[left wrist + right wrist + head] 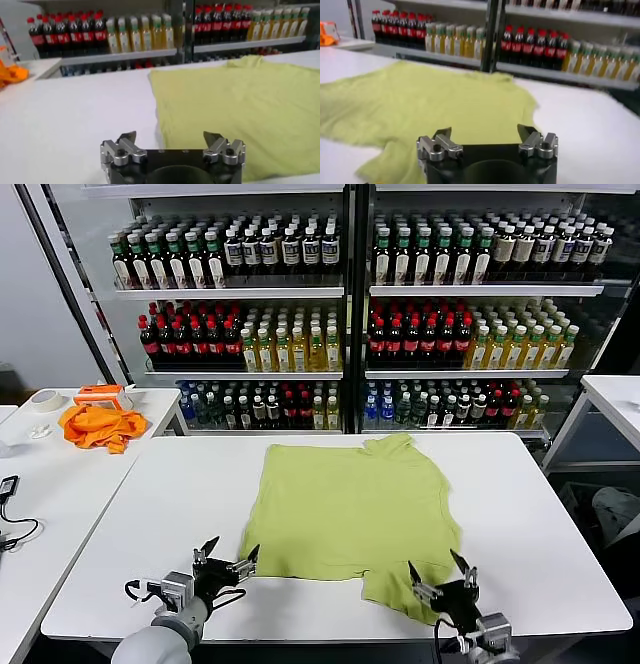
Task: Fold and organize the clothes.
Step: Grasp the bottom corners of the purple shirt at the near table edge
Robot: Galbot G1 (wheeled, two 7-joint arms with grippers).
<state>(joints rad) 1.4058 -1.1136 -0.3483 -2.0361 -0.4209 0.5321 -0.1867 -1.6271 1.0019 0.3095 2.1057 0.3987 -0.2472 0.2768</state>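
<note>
Lime-green T-shirt (345,509) lying flat at the white table's (550,514) centre.
Its long axis is pointing 3 o'clock, collar toward the table's right side; left gripper (226,562) at 7 and right gripper (442,576) at 5 are hovering, jaws spread.

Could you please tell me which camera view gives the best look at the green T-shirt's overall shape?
The head view: the whole T-shirt lies spread on the white table. The left wrist view shows only one edge and part of it; the right wrist view shows another part.

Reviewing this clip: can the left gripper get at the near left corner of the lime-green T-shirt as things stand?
Probably yes. The left gripper hovers open just beside the lime-green thin-fabric T-shirt, and only bare white table lies between them.
</note>
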